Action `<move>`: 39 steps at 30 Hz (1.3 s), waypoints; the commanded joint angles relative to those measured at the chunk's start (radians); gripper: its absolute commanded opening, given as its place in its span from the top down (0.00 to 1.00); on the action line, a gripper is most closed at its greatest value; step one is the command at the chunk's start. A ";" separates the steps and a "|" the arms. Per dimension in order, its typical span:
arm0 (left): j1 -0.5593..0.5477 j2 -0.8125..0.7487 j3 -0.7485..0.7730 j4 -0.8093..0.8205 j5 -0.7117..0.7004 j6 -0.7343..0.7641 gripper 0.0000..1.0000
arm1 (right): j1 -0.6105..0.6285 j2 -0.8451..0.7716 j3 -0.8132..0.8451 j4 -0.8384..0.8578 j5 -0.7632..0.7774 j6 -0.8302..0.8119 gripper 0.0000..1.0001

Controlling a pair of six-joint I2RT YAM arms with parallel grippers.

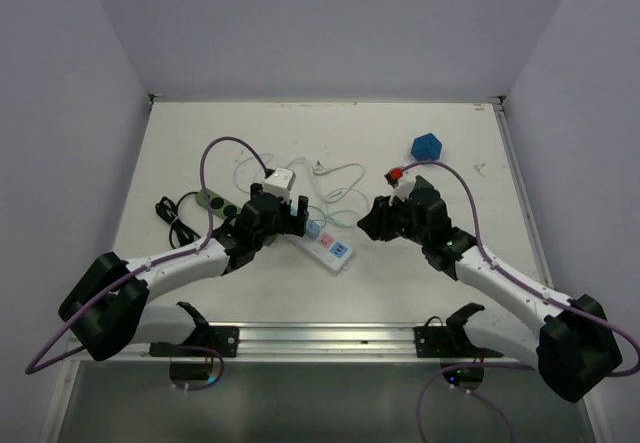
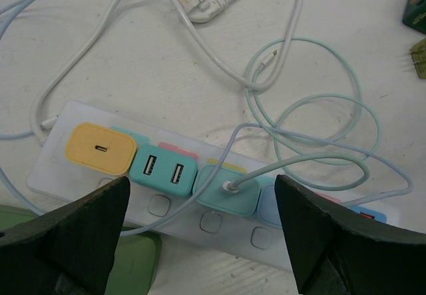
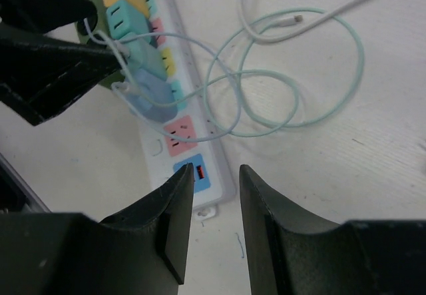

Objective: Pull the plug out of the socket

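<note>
Four plugs in the white power strip (image 2: 53, 168) on the left wrist view: yellow plug (image 2: 100, 148), teal USB plug (image 2: 163, 172), teal plug (image 2: 226, 192) with a cable, pale blue plug (image 2: 269, 208). The top view is too small to separate them, but only it shows the blue block (image 1: 427, 146) at the far side of the table (image 1: 380, 133). Left gripper (image 2: 201, 182) is spread wide — fingers flank the teal plugs and hold nothing. Right gripper (image 3: 216, 172) is only part open and empty — over the strip's switch end.
</note>
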 commanded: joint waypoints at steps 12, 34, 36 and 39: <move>0.017 0.036 -0.018 0.161 0.003 0.043 0.13 | 0.300 0.262 0.159 0.130 0.081 -0.259 0.49; 0.029 0.150 -0.064 0.309 0.066 0.054 0.39 | 0.370 0.594 0.342 0.207 0.224 -0.308 0.58; 0.029 0.163 -0.066 0.316 0.066 0.049 0.40 | 0.372 0.581 0.341 0.198 0.232 -0.308 0.72; 0.034 0.199 -0.060 0.324 0.087 0.038 0.53 | 0.372 0.536 0.319 0.198 0.243 -0.322 0.85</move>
